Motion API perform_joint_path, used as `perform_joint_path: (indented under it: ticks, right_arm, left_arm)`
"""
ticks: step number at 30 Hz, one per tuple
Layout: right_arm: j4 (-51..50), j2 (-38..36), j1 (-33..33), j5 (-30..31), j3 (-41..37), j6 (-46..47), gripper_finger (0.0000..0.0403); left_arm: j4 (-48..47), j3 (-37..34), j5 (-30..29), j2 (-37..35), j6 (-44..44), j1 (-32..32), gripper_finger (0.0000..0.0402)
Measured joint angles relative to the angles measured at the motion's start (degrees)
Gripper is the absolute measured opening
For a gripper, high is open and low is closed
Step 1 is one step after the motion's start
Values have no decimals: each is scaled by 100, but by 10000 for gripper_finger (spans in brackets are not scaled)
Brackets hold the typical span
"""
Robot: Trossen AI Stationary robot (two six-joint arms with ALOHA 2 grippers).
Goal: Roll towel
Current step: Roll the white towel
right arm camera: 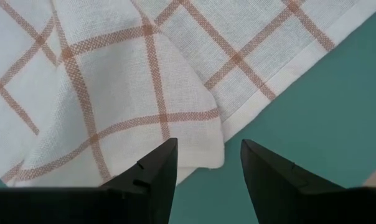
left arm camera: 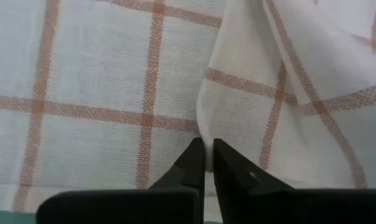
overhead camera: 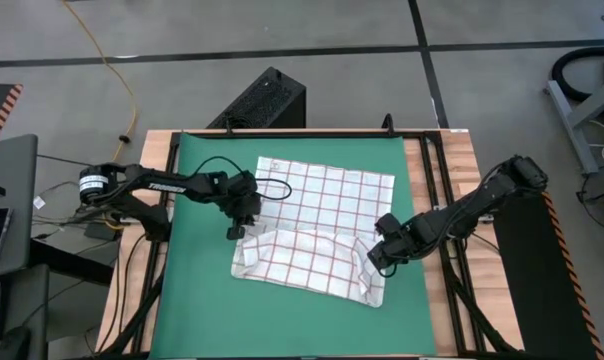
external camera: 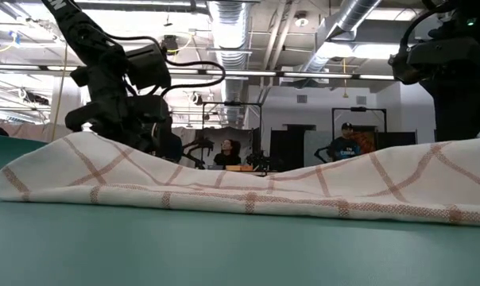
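The left arm [overhead camera: 167,186] carries white lettering along its forearm link, probably "TROSSEN"; the high view is too coarse to confirm. No other legible text.

Overhead, table-level, two close wrist views

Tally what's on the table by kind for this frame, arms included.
Towel: 1
Green mat: 1
Robot arms: 2, the left gripper at the towel's left edge and the right gripper at its right edge
Total: 4
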Motion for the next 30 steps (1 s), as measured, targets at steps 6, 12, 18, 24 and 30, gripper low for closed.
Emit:
perform_joint_path:
  ticks: [6,12,18,24,30]
  right_arm:
    - [244,0,-11,-226,-143,771,198]
    - [533,2,75,-348,-632,1706,198]
    - [629,2,66,-337,-723,1997,198]
    - [800,176,94,-209,-723,1995,198]
    - [889,403,114,-195,-730,1908,198]
  left_arm:
    - [-4,0,-7,0,-305,0,9]
    - [-50,0,-168,-2,-303,0,9]
    - [-52,0,-178,-2,-301,0,9]
    - [-50,2,-187,-4,-301,0,9]
    - [-42,4,-198,-4,-309,0,9]
